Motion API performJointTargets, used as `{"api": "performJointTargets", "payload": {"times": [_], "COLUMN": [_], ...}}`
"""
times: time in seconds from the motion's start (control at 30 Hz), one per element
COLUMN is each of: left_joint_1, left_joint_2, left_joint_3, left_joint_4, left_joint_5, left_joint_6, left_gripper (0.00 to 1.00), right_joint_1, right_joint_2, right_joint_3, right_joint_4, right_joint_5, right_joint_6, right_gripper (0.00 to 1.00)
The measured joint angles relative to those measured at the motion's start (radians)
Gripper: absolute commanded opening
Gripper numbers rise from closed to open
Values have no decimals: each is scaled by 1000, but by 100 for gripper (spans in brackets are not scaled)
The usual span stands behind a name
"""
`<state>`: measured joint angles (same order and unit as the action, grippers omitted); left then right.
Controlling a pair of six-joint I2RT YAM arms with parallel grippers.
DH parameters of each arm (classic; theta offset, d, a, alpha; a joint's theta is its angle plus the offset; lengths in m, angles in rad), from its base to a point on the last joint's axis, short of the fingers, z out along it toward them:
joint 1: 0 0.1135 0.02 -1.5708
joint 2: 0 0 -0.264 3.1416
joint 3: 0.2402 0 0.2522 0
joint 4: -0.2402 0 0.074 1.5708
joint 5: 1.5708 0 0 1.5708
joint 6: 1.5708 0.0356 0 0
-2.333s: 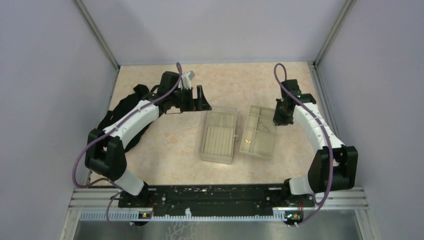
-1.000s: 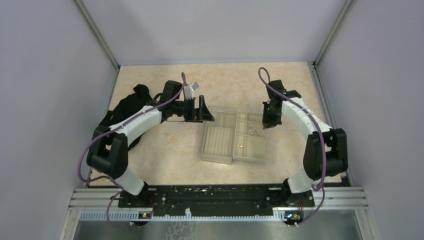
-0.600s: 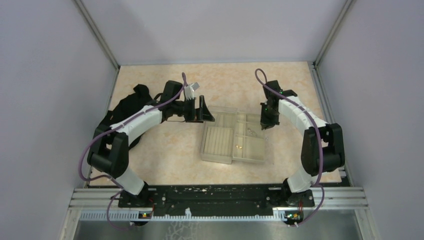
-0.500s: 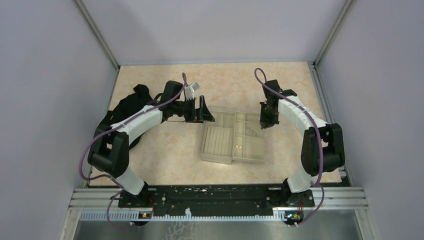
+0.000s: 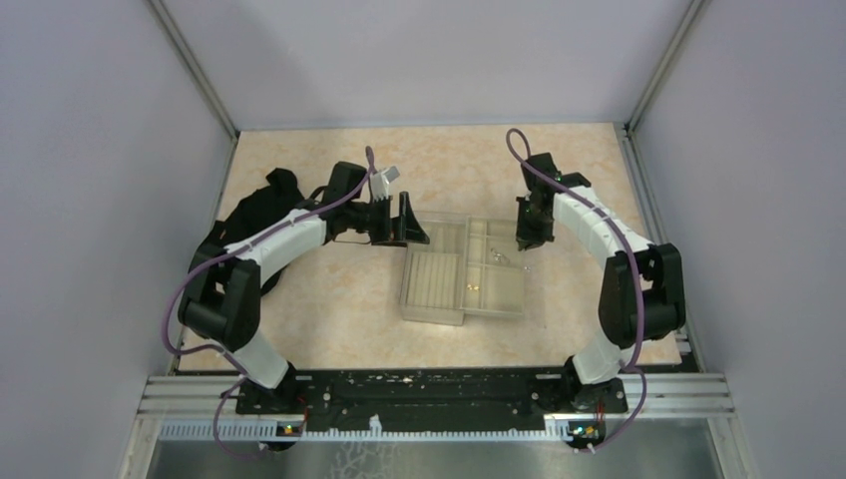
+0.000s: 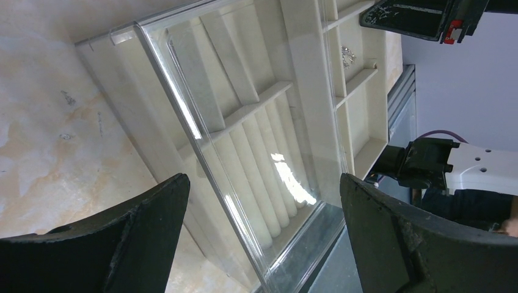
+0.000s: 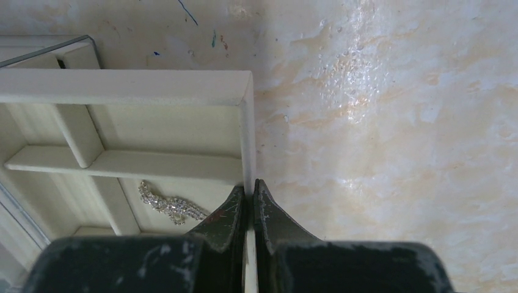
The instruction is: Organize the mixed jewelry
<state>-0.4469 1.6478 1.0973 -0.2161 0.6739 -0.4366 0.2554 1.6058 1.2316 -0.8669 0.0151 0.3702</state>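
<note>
Beige marbled worktop (image 5: 329, 309), boxed in by pale grey-lilac walls (image 5: 100, 150) on three sides. A heap of black fabric (image 5: 269, 195) lies at the left edge, behind the left arm.

Mid-worktop: clear plastic box (image 5: 436, 299) with a beige ridged tray (image 5: 434, 274) in it. A beige compartmented tray (image 5: 504, 289) lies edge to edge against its right side. I cannot tell whether this tray sits partly inside the clear box.

Left tool (image 5: 396, 225): jaws spread wide, nothing between them, hanging near the far left corner of the box. The left wrist view looks along the clear wall and the ridges (image 6: 262, 152), with the partitioned tray (image 6: 360, 79) beyond.

Right tool (image 5: 527, 239): at the far right side of the compartmented tray. In the right wrist view the fingertips (image 7: 232, 210) are pressed together on the tray's thin right-hand wall (image 7: 247, 134), which runs down between them. Bare worktop (image 7: 379, 122) lies just right of that wall.

Jewelry:
- Small sparkly silver piece (image 7: 171, 206) lies flat in the compartment just inside the pinched wall, close to the right tool. It also shows from the left wrist (image 6: 348, 56) and as a pale fleck from above (image 5: 501, 257).
- Tiny gold piece (image 5: 475, 285) lies in a nearer compartment, by the tray's left side.
- Both are too small to name by type.
</note>
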Motion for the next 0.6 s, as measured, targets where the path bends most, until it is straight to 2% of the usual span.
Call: {"api": "performJointTargets", "payload": {"times": [0.6], "left_joint_1": [0], "left_joint_2": [31], "left_joint_3": [33], "left_joint_4": [-2], "left_joint_5": [12], "left_joint_6": [0], "left_gripper": [99], "right_joint_1": [53], "right_joint_2": [39], "right_joint_3": [25], "right_joint_4": [-6], "right_joint_5": [-2], "right_joint_6": [29], "right_gripper": [0]}}
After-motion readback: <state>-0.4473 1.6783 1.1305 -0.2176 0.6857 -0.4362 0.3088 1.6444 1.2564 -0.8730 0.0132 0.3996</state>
